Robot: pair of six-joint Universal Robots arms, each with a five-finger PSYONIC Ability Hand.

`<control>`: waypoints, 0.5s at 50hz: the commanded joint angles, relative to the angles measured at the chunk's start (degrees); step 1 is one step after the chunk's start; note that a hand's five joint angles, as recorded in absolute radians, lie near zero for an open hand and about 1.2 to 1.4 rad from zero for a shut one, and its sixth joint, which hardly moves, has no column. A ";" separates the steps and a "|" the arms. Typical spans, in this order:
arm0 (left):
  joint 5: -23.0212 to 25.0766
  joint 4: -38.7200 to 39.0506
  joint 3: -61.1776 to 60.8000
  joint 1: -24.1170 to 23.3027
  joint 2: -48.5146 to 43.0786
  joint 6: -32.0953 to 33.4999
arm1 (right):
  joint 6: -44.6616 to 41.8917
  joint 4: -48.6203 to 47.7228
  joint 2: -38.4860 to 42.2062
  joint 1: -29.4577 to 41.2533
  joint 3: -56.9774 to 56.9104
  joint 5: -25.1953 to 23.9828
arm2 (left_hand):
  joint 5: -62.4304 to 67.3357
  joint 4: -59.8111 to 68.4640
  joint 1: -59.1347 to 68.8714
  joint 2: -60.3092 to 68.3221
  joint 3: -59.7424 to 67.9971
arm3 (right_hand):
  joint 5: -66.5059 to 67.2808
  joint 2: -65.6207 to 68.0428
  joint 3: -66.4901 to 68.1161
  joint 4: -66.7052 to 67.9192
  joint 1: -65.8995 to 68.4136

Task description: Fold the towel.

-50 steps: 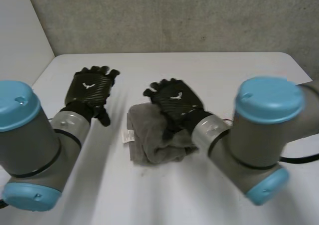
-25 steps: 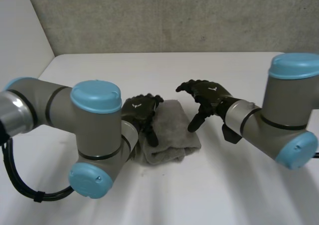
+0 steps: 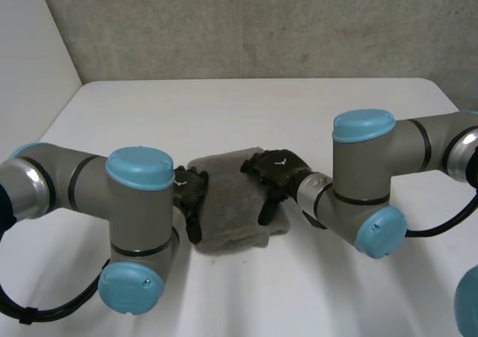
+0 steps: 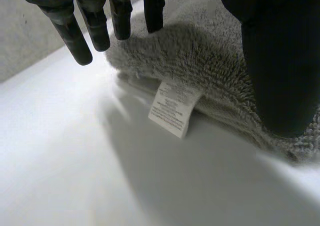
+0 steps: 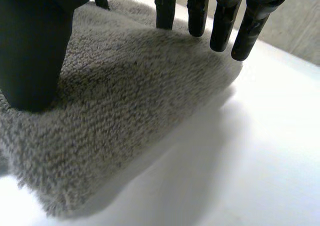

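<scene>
Folding target: towel point(image 3: 228, 206), grey and thick-piled, lying as a folded bundle on the white table point(image 3: 224, 105), between the left hand point(image 3: 192, 195) and the right hand point(image 3: 275, 171).
Left hand: at the towel's left edge. Its fingers point(image 4: 95, 28) are straight and slightly spread, pointing down past a corner of the cloth. Its thumb point(image 4: 275, 65) lies flat on the pile. It is relaxed and grasps nothing. Whether the fingertips touch the cloth cannot be told.
Right hand: on the towel's right part. Its thumb point(image 5: 32, 50) presses into the top layer. Its fingers point(image 5: 225, 20) are straight, their tips over the far rounded edge. It is released, with no cloth pinched.
Label: a white printed label point(image 4: 172, 108) sticks out from under the towel's edge on the left hand's side and lies against the table.
Arms: both bend inward, their light-blue caps either side of the towel.
</scene>
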 commanded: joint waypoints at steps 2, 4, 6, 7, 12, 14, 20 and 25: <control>0.18 0.59 0.68 -0.62 8.89 0.65 | 1.41 -0.52 -10.22 -0.84 0.47 1.81 | 0.64 0.59 0.79 0.55 0.51 | -2.80 -3.33 -2.10 -3.31 -1.27; 0.09 0.50 1.21 -0.53 15.01 0.57 | 3.42 -0.61 -16.78 -2.50 0.99 5.22 | -0.03 -0.08 0.11 -0.12 -0.16 | -2.80 -3.33 -2.10 -3.31 -1.27; 0.09 0.41 1.56 -0.18 18.34 0.57 | 4.74 -0.61 -19.95 -3.99 1.34 7.15 | -0.53 -0.58 -0.39 -0.63 -0.66 | -2.80 -3.33 -2.10 -3.31 -1.27; 0.00 0.24 1.99 0.26 21.51 0.48 | 5.79 -0.61 -22.85 -5.31 1.78 8.83 | -0.87 -0.92 -0.73 -0.96 -1.00 | -2.80 -3.33 -2.10 -3.31 -1.27; 0.09 -0.72 3.40 1.40 29.43 0.04 | 6.60 -0.35 -29.62 -8.66 3.28 12.26 | -0.87 -0.92 -0.73 -0.97 -1.00 | -2.80 -3.33 -2.10 -3.31 -1.27; 0.27 -2.05 3.49 2.02 32.26 -0.05 | 6.42 0.00 -32.20 -9.37 3.98 12.71 | -1.04 -1.09 -0.90 -1.13 -1.17 | -2.80 -3.33 -2.10 -3.31 -1.27; 4.31 -7.06 1.91 5.89 38.59 -2.16 | 5.45 1.50 -39.67 -10.60 9.43 13.06 | -2.05 -2.10 -1.91 -2.14 -2.18 | -2.80 -3.33 -2.10 -3.31 -1.27; 8.44 -8.29 -2.29 6.50 39.65 -7.33 | 4.75 1.58 -42.65 -12.97 13.21 12.71 | -2.05 -2.10 -1.91 -2.14 -2.18 | -2.80 -3.33 -2.10 -3.31 -1.27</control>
